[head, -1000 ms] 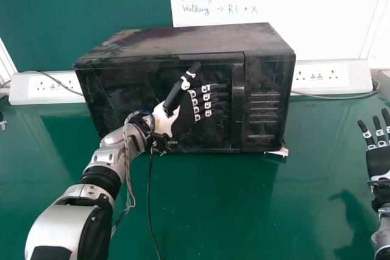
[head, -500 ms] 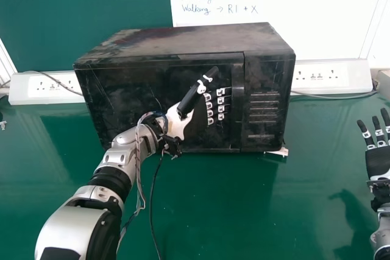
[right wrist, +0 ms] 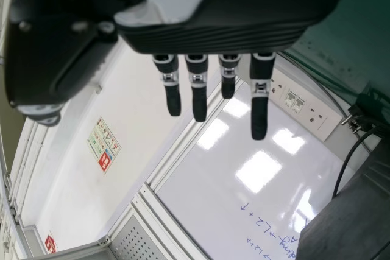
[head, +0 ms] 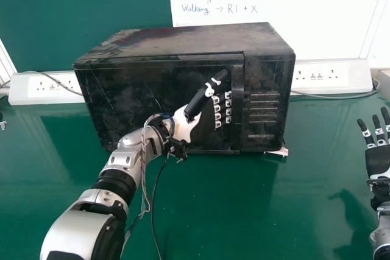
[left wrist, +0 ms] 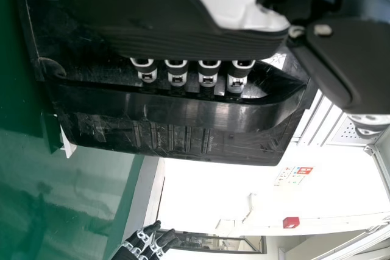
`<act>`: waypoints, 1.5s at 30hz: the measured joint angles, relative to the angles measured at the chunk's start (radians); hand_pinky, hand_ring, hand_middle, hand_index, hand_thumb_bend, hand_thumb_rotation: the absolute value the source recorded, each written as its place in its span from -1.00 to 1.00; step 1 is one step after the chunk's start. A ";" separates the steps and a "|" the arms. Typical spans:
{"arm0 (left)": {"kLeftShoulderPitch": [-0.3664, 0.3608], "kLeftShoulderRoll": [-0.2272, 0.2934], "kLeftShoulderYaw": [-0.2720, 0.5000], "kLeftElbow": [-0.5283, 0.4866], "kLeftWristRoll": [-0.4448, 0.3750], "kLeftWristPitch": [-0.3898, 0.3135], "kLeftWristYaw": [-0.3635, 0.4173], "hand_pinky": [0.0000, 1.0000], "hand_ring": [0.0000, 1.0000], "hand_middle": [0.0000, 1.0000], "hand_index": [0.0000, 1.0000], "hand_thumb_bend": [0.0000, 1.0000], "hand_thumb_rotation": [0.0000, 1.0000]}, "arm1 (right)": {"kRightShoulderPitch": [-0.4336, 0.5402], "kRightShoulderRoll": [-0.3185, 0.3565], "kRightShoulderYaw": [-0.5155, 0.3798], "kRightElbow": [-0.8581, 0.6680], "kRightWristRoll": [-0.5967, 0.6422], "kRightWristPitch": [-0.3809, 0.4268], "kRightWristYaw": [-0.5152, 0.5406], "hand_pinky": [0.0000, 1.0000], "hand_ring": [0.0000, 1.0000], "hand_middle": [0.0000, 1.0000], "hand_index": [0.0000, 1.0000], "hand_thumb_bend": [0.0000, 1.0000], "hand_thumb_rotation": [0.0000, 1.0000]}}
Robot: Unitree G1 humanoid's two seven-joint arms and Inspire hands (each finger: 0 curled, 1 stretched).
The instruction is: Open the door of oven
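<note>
The black oven (head: pixel 183 44) stands on the green table with its door (head: pixel 122 101) closed. My left hand (head: pixel 204 120) is in front of the door, just left of the upright handle (head: pixel 237 105), thumb raised. In the left wrist view my left hand (left wrist: pixel 183 25) has its fingers extended toward the handle (left wrist: pixel 183 112); the fingertips are hidden behind its near edge. Far from the oven, at the right edge of the head view, my right hand (head: pixel 379 161) is open, and the right wrist view has the right hand (right wrist: pixel 213 35) with straight fingers.
Behind the oven are white socket strips (head: pixel 52 88) and a whiteboard (head: pixel 329 10). A dark cable (head: pixel 152 211) hangs beside my left forearm. A small white piece (head: pixel 280 151) lies by the oven's lower right corner.
My left hand has moved right across the door to the handle, and its fingertips have gone out of sight behind it. The door and right hand have not moved.
</note>
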 measured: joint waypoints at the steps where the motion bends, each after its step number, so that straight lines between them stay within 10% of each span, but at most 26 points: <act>1: 0.000 0.000 0.000 -0.002 0.000 0.002 0.000 0.22 0.64 0.80 0.85 0.81 0.74 | 0.000 0.000 0.000 0.000 0.000 0.000 0.000 0.90 1.00 1.00 0.86 1.00 0.79; 45: 0.000 0.013 -0.022 -0.004 0.003 0.030 -0.089 0.01 0.52 0.71 0.79 0.82 0.79 | -0.004 0.001 -0.001 0.000 0.000 0.003 -0.012 0.71 0.95 0.98 0.83 1.00 0.73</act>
